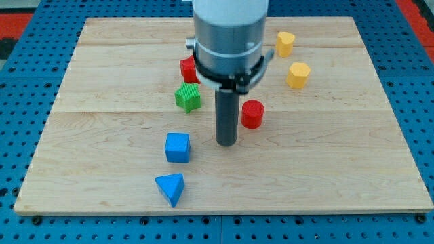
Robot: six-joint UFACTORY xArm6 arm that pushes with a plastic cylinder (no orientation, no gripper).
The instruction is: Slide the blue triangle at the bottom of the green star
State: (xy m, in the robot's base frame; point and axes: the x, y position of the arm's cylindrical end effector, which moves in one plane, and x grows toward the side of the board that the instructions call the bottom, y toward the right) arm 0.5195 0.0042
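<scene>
The blue triangle (171, 188) lies near the board's bottom edge, left of centre. The green star (188, 97) sits above it, in the upper middle of the board. A blue cube (178, 147) lies between the two, just above the triangle. My tip (226, 143) rests on the board to the right of the blue cube and below right of the green star, well above and right of the blue triangle. It touches no block.
A red cylinder (252, 113) stands just right of my rod. A red block (188, 70) sits above the green star, partly hidden by the arm. Two yellow blocks (285, 43) (298, 74) lie at the upper right. The wooden board (102, 135) ends close below the triangle.
</scene>
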